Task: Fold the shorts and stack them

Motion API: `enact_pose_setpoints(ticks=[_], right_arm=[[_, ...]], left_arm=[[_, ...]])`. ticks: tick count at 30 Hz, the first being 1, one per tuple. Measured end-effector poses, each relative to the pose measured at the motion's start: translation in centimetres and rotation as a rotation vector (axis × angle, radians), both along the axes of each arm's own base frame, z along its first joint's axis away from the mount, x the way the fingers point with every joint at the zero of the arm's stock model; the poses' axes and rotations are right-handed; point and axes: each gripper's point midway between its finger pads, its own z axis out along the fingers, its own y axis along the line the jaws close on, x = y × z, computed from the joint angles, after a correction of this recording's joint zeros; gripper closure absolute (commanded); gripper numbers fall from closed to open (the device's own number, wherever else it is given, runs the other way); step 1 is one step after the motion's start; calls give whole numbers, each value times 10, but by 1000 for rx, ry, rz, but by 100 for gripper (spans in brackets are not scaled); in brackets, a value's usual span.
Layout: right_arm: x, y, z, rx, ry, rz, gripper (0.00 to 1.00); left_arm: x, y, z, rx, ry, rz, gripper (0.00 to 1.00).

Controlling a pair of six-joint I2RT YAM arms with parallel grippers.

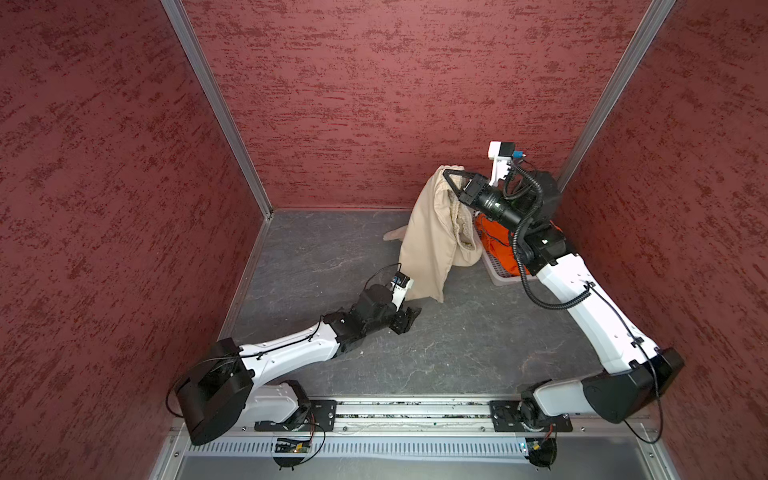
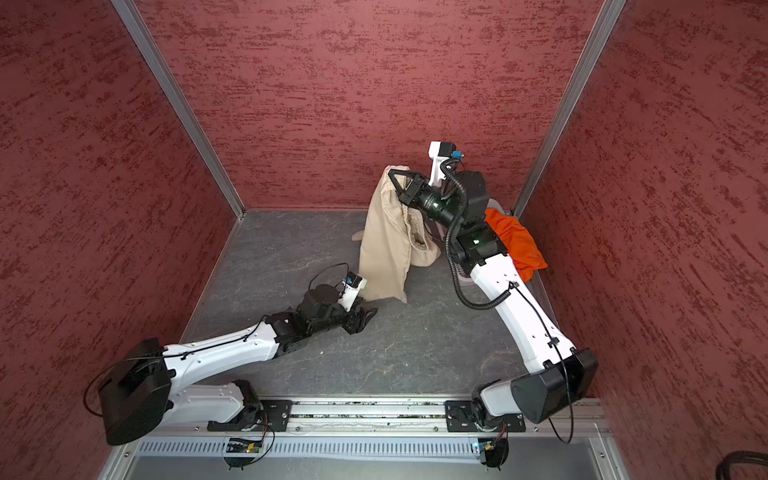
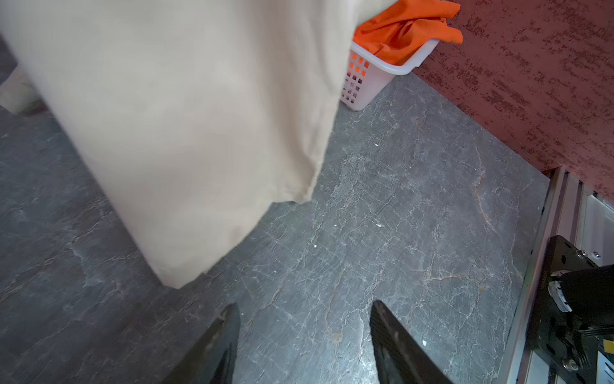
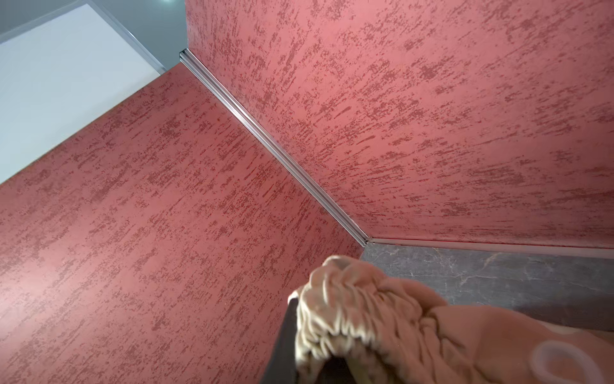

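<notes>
Workcell with mottled red walls (image 1: 374, 83) and a dark grey, stone-patterned tabletop (image 1: 332, 257), seen from above in both top views. At the upper right of centre, soft beige shorts (image 1: 428, 241) with a gathered elastic waist are held up by the black right gripper (image 1: 449, 176), whose fingers are clamped together on the bunched waistband; the same pinch is seen at the bottom of the right wrist view. The cloth hangs down in a long fold, with its lower hem near the middle of the frame; whether the hem touches the tabletop cannot be told. A small part of the cloth is seen lying on the tabletop to the left of the hanging fold. Just below the hem, the black left gripper (image 3: 305, 332) is held low over the tabletop, its fingers (image 3: 222, 345) spread apart with nothing between them, close to the cloth but apart from it. Bright orange shorts (image 2: 515, 245) are heaped in a white perforated plastic basket (image 3: 403, 69) at the right of the frame, behind the right arm and beside the wall.
</notes>
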Motion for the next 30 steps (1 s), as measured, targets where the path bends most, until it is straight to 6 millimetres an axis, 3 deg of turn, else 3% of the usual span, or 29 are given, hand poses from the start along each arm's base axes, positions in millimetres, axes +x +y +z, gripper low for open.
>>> enact_pose_setpoints(ticks=[5,11,20,27,30], right_arm=[[8,-13,-8,2,18,-97,100],[13,-13,-34,-22,72,-155,100],[8,-10,-30,-19,66,-156,100],[4,-6,-23,-21,48,-144,100],[3,-5,-19,-20,38,-142,100]], left_arm=[[4,-14,-17,56,5,46,36],[23,0,-35,77,-4,167,34],[43,26,-67,41,-70,230,34],[57,30,-57,-3,-123,251,34],[60,29,-63,8,-128,248,34]])
